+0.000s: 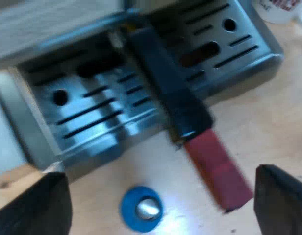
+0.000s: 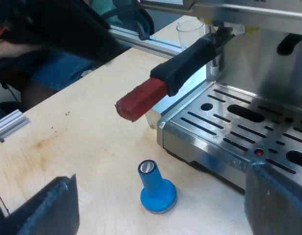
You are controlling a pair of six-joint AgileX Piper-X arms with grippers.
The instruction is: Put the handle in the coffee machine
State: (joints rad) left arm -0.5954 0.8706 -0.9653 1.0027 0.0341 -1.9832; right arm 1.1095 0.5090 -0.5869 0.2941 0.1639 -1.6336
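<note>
The handle [image 2: 188, 63] sat at the front of the espresso machine [image 2: 268, 73], red end [image 2: 141, 100] jutting aslant near the blue tamper [image 2: 156, 188]. The left pincer [image 1: 160, 174] and right pincer [image 2: 161, 176] gaped wide, empty. Locking it probably called for gripping the dark part and swinging level, clear of the tamper

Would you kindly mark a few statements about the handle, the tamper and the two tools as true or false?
1. The handle sits at the espresso machine's front, its red end pointing outward. True.
2. The blue tamper lies on its side on the machine. False: it stands upright on the wooden table.
3. The right tool is shut on the handle. False: it is open and holds nothing.
4. A measuring glass stands beside the machine. True.
5. The left tool is open. True.
</note>
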